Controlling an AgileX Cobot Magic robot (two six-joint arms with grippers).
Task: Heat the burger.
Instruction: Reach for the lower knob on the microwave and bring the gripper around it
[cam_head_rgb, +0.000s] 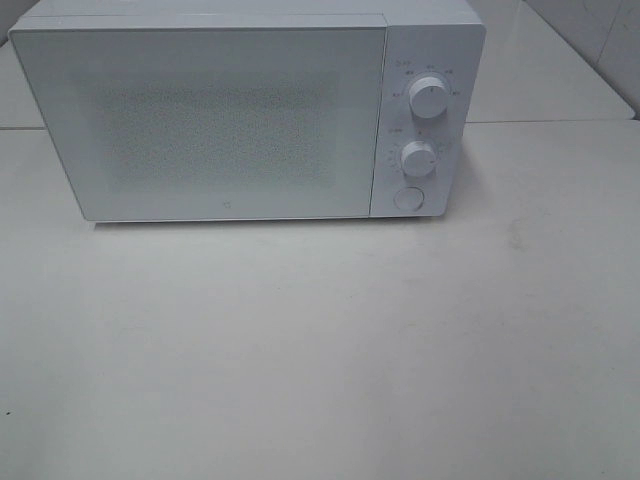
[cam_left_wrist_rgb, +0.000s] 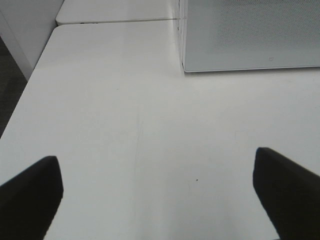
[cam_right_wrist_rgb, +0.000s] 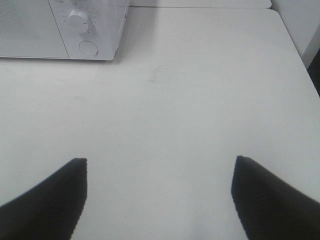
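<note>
Left tool (cam_left_wrist_rgb: 157, 162): mine, two dark fingers (cam_left_wrist_rgb: 30, 200) spread wide, released, nothing between them but bare white surface (cam_left_wrist_rgb: 125, 110).

Right tool (cam_right_wrist_rgb: 160, 161): mine, two dark fingers (cam_right_wrist_rgb: 270, 200) likewise parted, released, gripping nothing; the same white surface lies under it.

Surface (cam_head_rgb: 320, 350): white, matte, plain across the whole near side in the high view. A faint line runs along it in the left wrist view.

Microwave (cam_head_rgb: 230, 120): white, standing upright at the far side of the surface, well apart from both tools. Door (cam_head_rgb: 200, 120) shut, with a speckled window panel; I cannot see through it.

Control panel, right of the door: upper knob (cam_head_rgb: 428, 97), lower knob (cam_head_rgb: 418, 158), round button (cam_head_rgb: 408, 198) below them, one above the other. The lower knob and the button also show in the right wrist view; the left wrist view catches only the door's lower corner.

Burger: in none of my views; I cannot tell where it is.
</note>
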